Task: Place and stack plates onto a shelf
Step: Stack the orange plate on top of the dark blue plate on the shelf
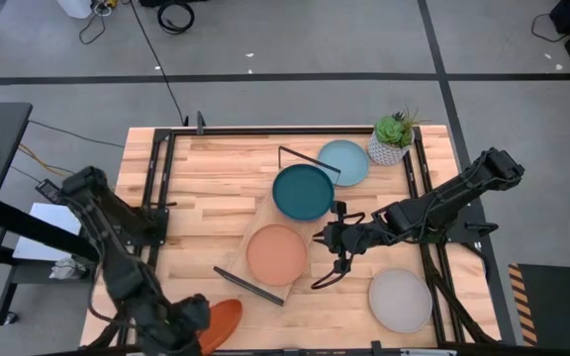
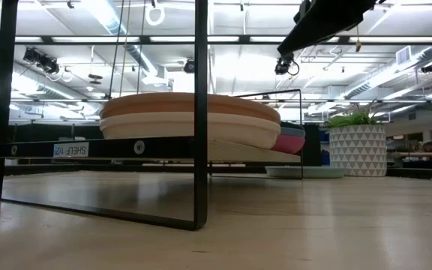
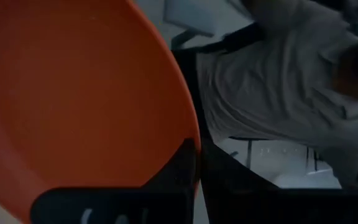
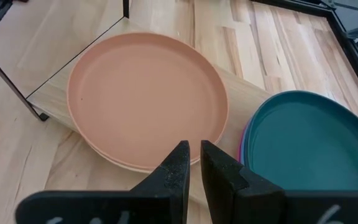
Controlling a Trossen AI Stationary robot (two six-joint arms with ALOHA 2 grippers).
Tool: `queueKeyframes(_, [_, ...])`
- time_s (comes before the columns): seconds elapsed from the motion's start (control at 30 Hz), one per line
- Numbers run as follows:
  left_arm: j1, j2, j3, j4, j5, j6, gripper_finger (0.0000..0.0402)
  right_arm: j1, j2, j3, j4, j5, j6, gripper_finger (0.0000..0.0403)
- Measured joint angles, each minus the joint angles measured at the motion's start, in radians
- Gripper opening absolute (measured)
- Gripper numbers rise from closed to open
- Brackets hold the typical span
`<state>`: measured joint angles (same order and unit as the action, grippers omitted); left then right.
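Two stacks on the shelf [image 1: 265,222]
Right gripper [image 4: 193,163], fingers nearly together, hovers beside salmon plate [image 4: 146,98]; left gripper [image 1: 198,318] holds orange plate [image 3: 73,93].

My left arm, dark and six-jointed, reaches down along the near left side of the table, and its two-finger left gripper [image 1: 206,321] sits at the near edge with its dark fingers [image 3: 179,177] clamped on the rim of what it carries. My right arm comes in from the far right, stretched low across the table toward the middle, wrist tilted downward. The right gripper [image 1: 336,259] hangs in the air with nothing between its two dark fingers [image 4: 178,171], which stand nearly together with only a narrow slit between them.
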<state>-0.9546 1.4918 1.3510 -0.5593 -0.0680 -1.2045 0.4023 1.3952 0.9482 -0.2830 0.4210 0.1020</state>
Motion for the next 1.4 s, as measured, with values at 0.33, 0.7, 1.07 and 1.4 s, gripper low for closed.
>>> queueKeyframes(0.33, [0.021, -0.137, 0.0, 0.103, -0.092, 0.53, 0.0016, 0.0, 0.0, 0.0, 0.032, 0.0, 0.094, 0.0045])
queueKeyframes(0.7, [0.142, -0.211, 0.001, 0.085, -0.409, 1.134, 0.0016, 0.08, 0.0, 0.0, -0.027, 0.021, 0.396, 0.004])
queueKeyframes(1.07, [0.583, -0.172, 0.001, -0.112, -0.26, 1.269, 0.0016, 0.211, -0.033, 0.0, -0.081, 0.117, 0.584, 0.0016])
queueKeyframes(1.4, [0.849, -0.018, 0.0, -0.208, -0.006, 1.566, 0.0016, 0.231, -0.118, 0.0, -0.1, 0.137, 0.581, 0.0011])
